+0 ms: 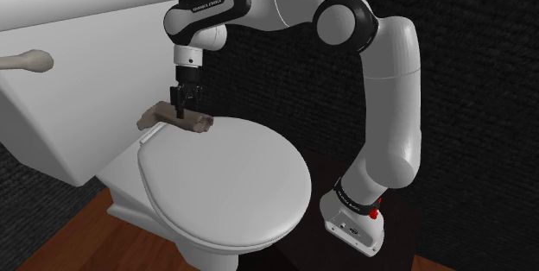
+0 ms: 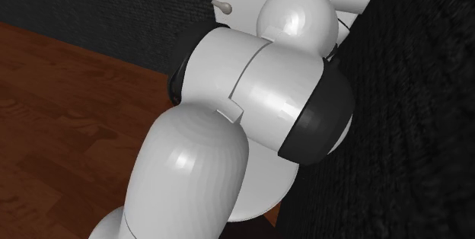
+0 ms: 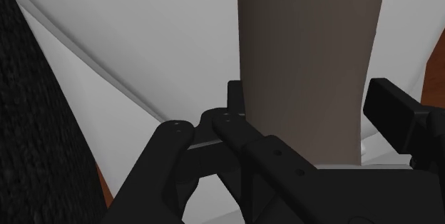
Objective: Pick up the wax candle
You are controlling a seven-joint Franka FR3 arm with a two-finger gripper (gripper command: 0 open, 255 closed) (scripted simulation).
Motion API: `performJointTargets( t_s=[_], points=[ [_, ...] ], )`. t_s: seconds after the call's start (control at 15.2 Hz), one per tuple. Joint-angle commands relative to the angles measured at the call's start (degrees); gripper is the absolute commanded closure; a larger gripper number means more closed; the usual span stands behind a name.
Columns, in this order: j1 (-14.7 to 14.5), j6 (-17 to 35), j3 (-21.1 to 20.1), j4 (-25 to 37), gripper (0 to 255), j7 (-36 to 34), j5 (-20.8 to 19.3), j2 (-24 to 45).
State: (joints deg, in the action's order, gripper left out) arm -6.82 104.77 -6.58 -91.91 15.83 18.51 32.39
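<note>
Candle in fingers' clasp, on toilet lid

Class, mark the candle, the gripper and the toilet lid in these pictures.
candle (image 1: 199,123), shoulder view, end toward that view's right
gripper (image 1: 183,112), shoulder view, its lower end
toilet lid (image 1: 229,179), shoulder view, bare middle of its top

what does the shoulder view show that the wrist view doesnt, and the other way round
Shoulder view: the whole white arm, the toilet tank with its flush handle, and where the candle lies: on its side at the back of the closed lid, near the tank.
Wrist view: close up, the claw has its fingers seemingly pressed against the candle's two sides.
Both: the grey-brown candle, the black claw at it, the white lid and the dark textured wall.
</note>
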Motion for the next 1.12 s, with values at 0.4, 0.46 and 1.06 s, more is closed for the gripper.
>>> performJointTargets(
  t_s=[0.4, 0.46, 1.06],
  points=[
    [0.2, -3.9, -0.1, 1.6, 255, -1.2, -0.1, -2.5],
    [0.2, -4.5, -0.1, 1.8, 255, -1.4, -0.1, -2.8],
    [0.4, -8.7, -0.1, 4.3, 255, -2.7, -0.2, -4.8]
  ],
)
